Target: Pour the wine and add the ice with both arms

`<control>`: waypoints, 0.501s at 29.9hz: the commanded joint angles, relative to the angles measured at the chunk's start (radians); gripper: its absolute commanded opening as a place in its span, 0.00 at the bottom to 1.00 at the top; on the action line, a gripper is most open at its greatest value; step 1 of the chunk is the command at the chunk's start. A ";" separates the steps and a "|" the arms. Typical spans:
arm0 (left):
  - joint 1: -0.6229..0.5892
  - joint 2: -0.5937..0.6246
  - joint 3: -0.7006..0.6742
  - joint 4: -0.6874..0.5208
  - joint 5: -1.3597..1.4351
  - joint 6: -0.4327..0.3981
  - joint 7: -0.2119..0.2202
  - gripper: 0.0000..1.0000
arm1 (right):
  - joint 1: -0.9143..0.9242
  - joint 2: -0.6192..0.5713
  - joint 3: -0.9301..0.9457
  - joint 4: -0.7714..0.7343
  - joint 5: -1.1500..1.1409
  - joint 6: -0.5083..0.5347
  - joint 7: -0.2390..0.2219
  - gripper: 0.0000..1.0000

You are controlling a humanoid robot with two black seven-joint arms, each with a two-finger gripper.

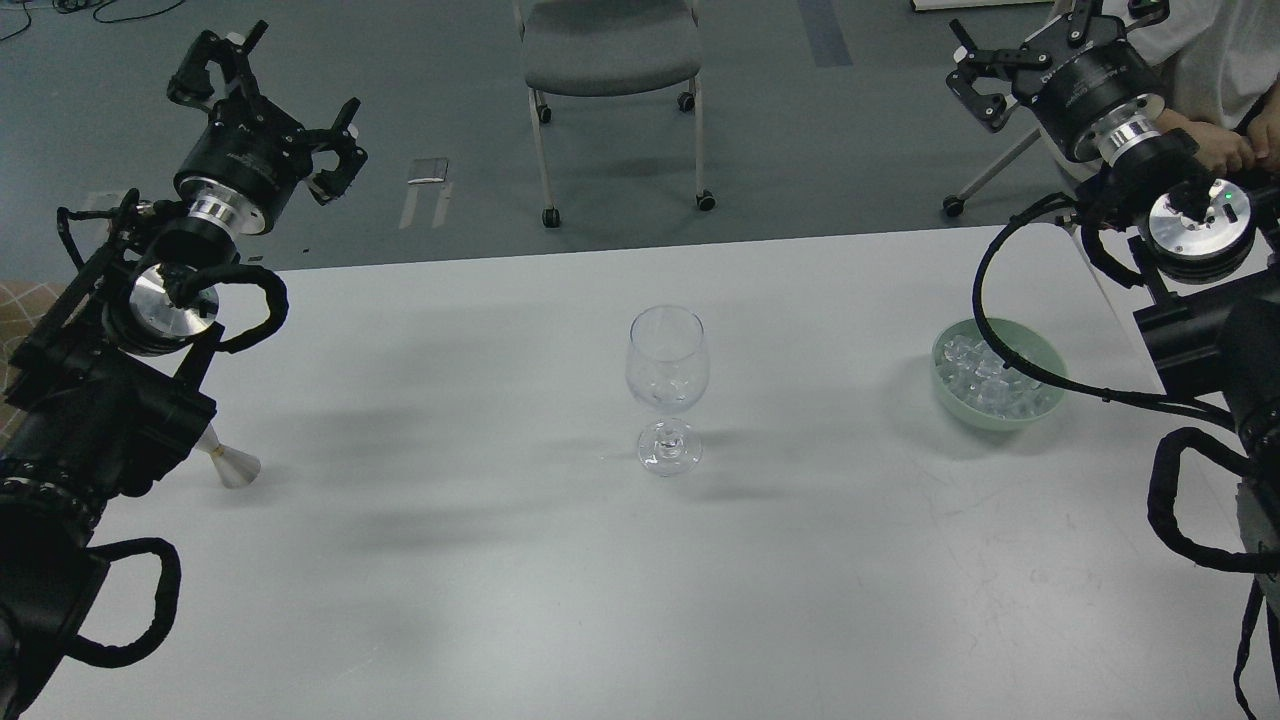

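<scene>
Both our jaws, left and right, stand open and empty, raised clear of the worktop. The ice lies in the bowl, right of the empty glass. We judge the glass top-heavy: a brush from either arm could tip it.

Two black jointed arms, silver joint discs, looping black cables, clawed jaws

wine glass – upright, tabletop centre | ice in green bowl – 3 o'clock | left end effector 10 o'clock, spread | right end effector 2 o'clock, spread
</scene>
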 commanded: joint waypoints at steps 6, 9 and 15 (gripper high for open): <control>0.002 0.007 0.001 0.000 0.005 -0.014 -0.002 0.99 | -0.006 -0.004 0.000 -0.001 0.000 0.000 0.001 1.00; 0.001 0.010 0.001 -0.002 0.004 -0.035 0.000 0.99 | -0.005 -0.007 0.000 -0.001 0.000 0.000 0.003 1.00; 0.001 0.001 -0.020 0.000 -0.013 -0.035 0.000 0.99 | -0.003 -0.008 0.000 -0.001 0.000 -0.003 0.001 1.00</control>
